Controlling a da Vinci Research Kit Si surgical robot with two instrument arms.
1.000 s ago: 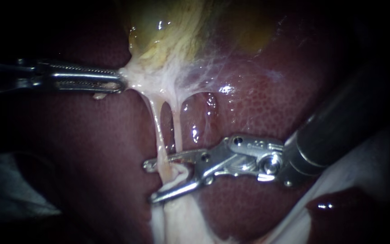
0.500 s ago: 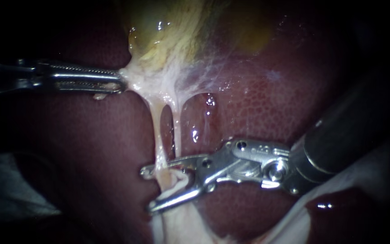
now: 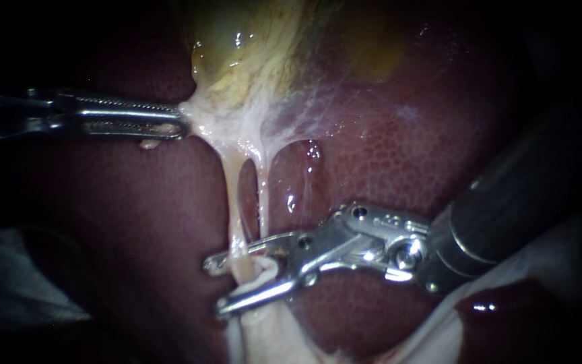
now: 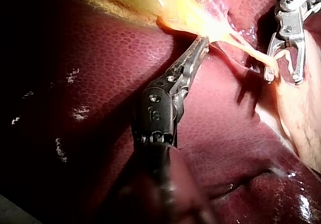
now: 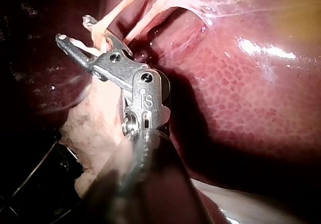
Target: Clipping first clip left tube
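Your right instrument [image 3: 213,286] has crept toward 8 o'clock over the last second, and its jaws now reach further across the left tube [image 3: 235,202]. They are spread about as wide as before and pinch nothing. The tube runs down from the gallbladder [image 3: 250,47] at 12 o'clock, passes between the two jaws a little below and left of centre, and carries on toward 6 o'clock. What looks like a pale clip [image 3: 267,268] sits in the throat of the jaws, just to the right of the tube.

Your left instrument [image 3: 180,125] has not shifted. Its jaws are pressed together on the pale tissue at the gallbladder's lower end, at about 10 o'clock, and they hold both tubes stretched over the liver [image 3: 385,168].

Because of that shift, both jaw tips now show past the tube's far side. I judge the tube to be fully inside the bite, so closing looks like the step that remains.

The right tube [image 3: 263,195] comes down to the upper jaw close beside the left one. I cannot tell whether it stays outside the bite. Check that before you squeeze, and keep the left pull steady.
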